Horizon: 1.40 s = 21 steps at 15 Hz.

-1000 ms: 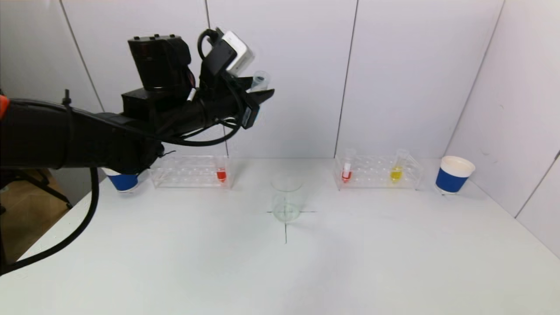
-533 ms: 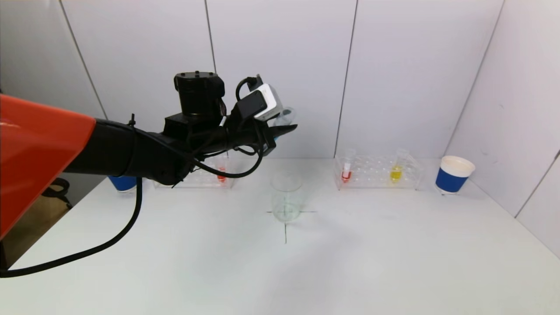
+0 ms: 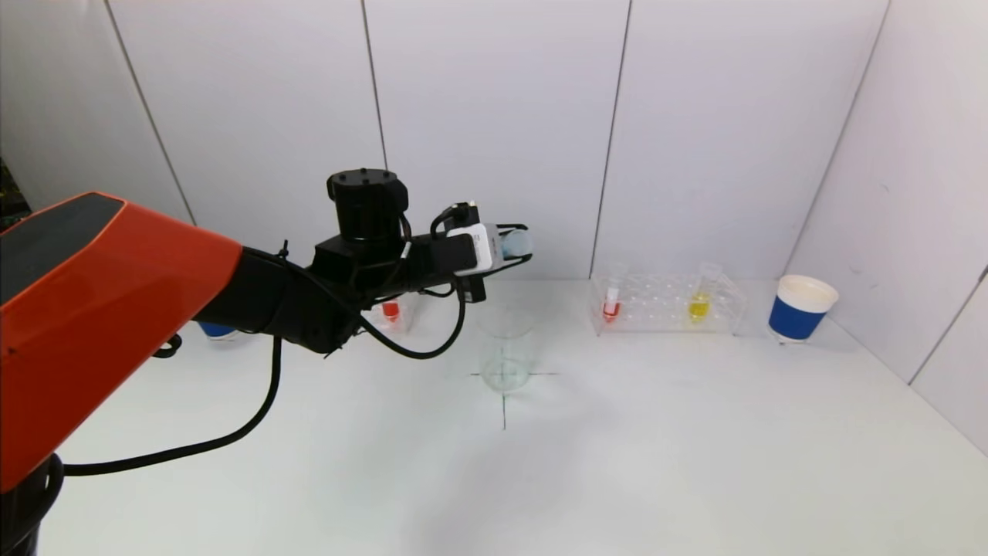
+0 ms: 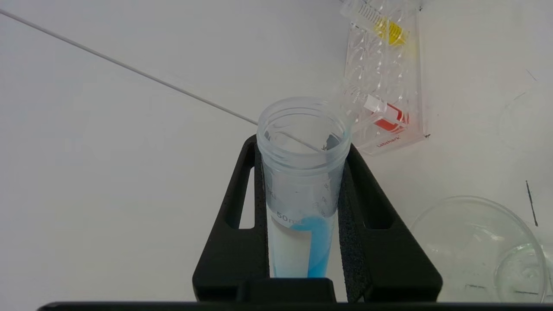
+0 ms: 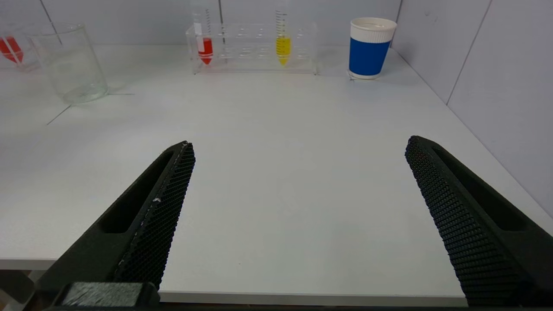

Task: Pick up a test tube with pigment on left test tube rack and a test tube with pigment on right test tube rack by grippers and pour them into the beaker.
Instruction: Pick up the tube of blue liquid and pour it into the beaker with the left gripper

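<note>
White wall behind clear test tube point(image 4: 302, 172), blue pigment inside.

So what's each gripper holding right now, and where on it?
The left gripper clamps the blue-pigment test tube by its body, below the open mouth. The right gripper is open, holding nothing.

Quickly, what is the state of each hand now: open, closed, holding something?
Left hand: closed on the test tube with blue pigment, above and behind the beaker.
Right hand: open, holding nothing, well above the table's near edge.
</note>
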{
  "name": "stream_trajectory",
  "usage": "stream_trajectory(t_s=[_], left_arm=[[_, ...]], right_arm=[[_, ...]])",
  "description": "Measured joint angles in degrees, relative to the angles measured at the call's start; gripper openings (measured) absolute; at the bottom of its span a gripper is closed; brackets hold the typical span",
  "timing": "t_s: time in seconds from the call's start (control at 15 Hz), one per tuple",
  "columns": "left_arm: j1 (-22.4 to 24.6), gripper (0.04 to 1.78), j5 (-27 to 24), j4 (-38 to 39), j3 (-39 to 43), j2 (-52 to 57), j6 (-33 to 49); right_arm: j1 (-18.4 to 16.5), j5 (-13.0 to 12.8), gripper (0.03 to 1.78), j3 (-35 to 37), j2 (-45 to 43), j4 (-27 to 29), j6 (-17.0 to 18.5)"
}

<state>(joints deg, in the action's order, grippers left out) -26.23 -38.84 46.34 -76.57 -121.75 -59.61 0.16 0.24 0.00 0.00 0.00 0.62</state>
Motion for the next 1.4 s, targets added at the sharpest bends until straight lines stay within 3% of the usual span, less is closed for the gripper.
stream_trajectory(t_s=[0.4, 1.0, 1.4], left_arm=[[1.22, 0.46, -1.01, 8.62, -0.41, -7.34, -0.41], [5.38, 0.46, -4.96, 8.48, -2.69, -11.74, -7.36], [5.51, 0.46, -5.12, 5.67, -3.11, -10.53, -10.67]], right_arm=[[0.00, 0.00, 1.77, 0.00, 0.00, 0.00, 0.00], [0.00, -0.02, 1.77, 0.00, 0.00, 0.00, 0.00], [0.00, 0.00, 1.77, 0.00, 0.00, 0.00, -0.02]])
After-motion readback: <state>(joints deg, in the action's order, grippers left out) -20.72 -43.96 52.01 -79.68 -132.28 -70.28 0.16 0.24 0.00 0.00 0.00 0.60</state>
